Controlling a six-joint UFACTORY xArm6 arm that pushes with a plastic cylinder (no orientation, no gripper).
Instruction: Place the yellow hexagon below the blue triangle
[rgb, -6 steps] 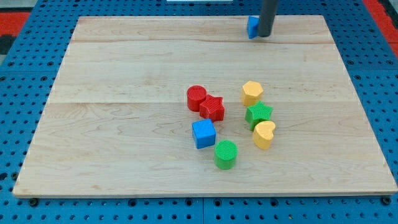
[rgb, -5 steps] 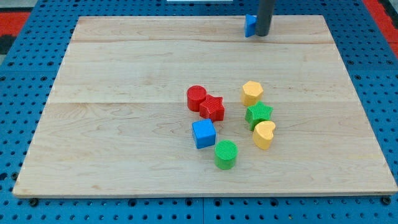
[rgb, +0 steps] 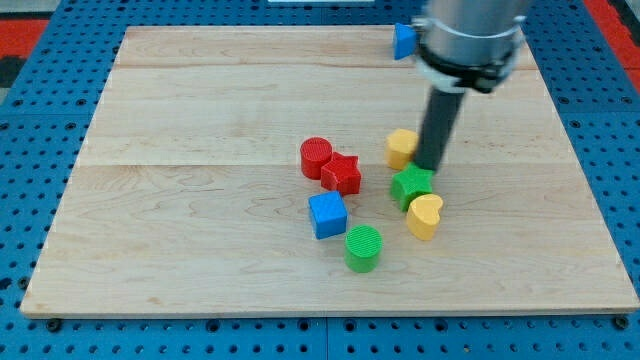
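The yellow hexagon (rgb: 401, 148) lies right of the board's middle, partly hidden by my rod. The blue triangle (rgb: 402, 41) sits at the board's top edge, right of centre, far above the hexagon. My tip (rgb: 431, 167) rests on the board just right of the yellow hexagon, touching or nearly touching it, and directly above the green star (rgb: 412, 186).
A red cylinder (rgb: 315, 157) and a red star (rgb: 342, 174) sit together left of the hexagon. A blue cube (rgb: 327, 215), a green cylinder (rgb: 363, 248) and a yellow heart (rgb: 425, 216) lie below. The wooden board (rgb: 200, 150) rests on blue pegboard.
My tip has left the blue triangle at the top edge and moved down the view to the right side of the yellow hexagon. The yellow hexagon and the green star have moved slightly left.
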